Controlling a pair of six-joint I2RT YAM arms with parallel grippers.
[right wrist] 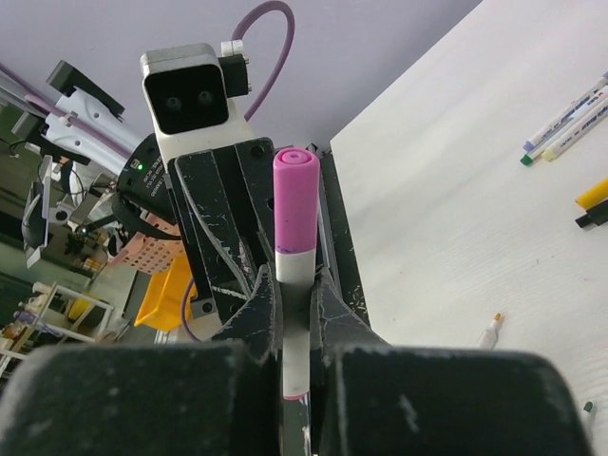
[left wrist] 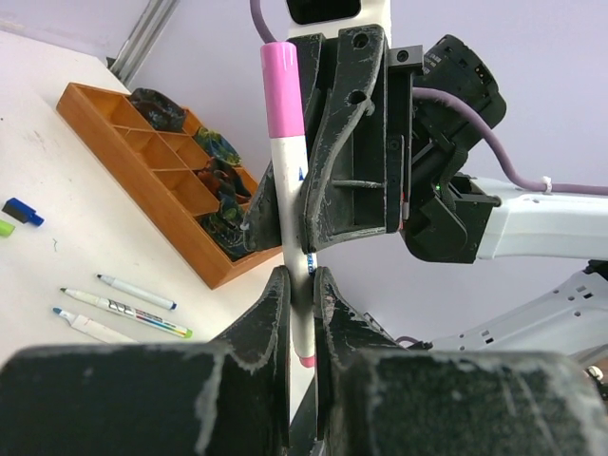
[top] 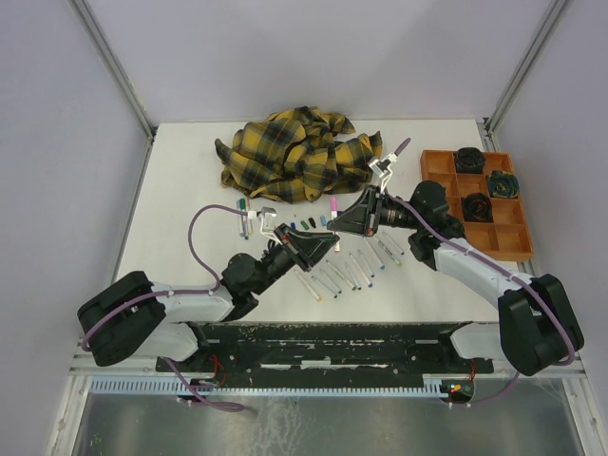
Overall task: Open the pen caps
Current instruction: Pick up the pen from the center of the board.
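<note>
My left jaws and right jaws both pinch the pen (left wrist: 285, 190) below its pink cap (right wrist: 294, 199) (neither holds the cap itself), so a pull may leave it on.

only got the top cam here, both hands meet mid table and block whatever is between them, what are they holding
Observer: One pen, a white barrel with a pink cap. The cap is on.
Operator: is the right hand actually on it
Observer: Yes. In the right wrist view the right hand is closed on the white barrel just below the pink cap.
Operator: and the left
Observer: The left hand clamps the white barrel too, further along and well away from the cap.
</note>
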